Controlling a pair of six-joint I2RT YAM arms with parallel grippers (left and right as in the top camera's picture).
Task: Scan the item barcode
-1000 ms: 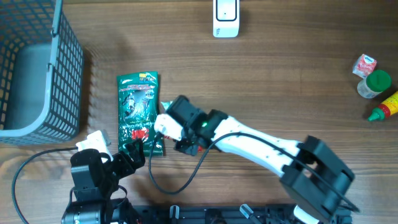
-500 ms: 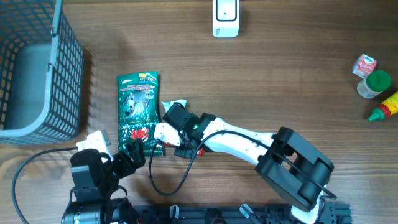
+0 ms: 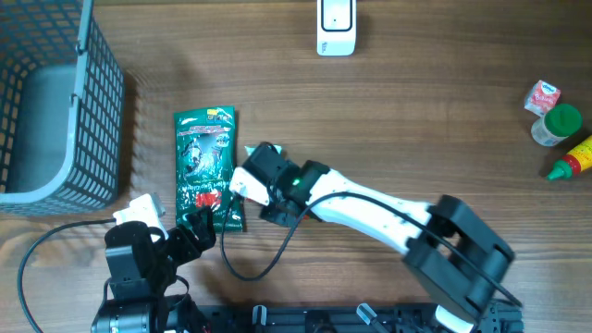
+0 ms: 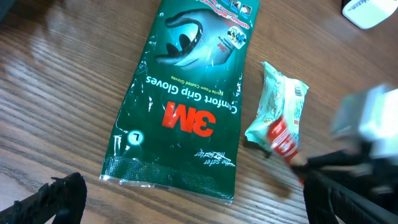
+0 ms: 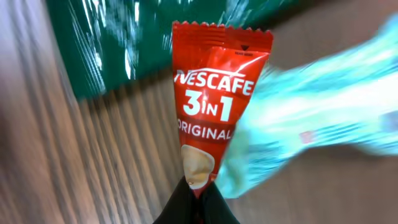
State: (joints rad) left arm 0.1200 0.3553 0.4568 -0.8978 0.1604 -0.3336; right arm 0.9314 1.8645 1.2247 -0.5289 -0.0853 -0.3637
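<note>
The sachet was pinched by its lower end in the right gripper, whose jaws were clamped tight on it. Its long axis ran straight out from the fingertips, printed face toward the wrist camera. No barcode showed on that face, so it was probably on the back.

The sachet sat just beside the right edge of the glove pack, near the pack's lower corner. It overlapped the end of a pale teal packet. I could not tell whether it was lifted clear of the table.

The scanner lay well beyond the pack's top end and off to its right. The coming move was likely a release of the sachet beside the glove pack.

The left gripper sat at the pack's near corner, spread wide and empty. The right arm was the one placed for the job.
</note>
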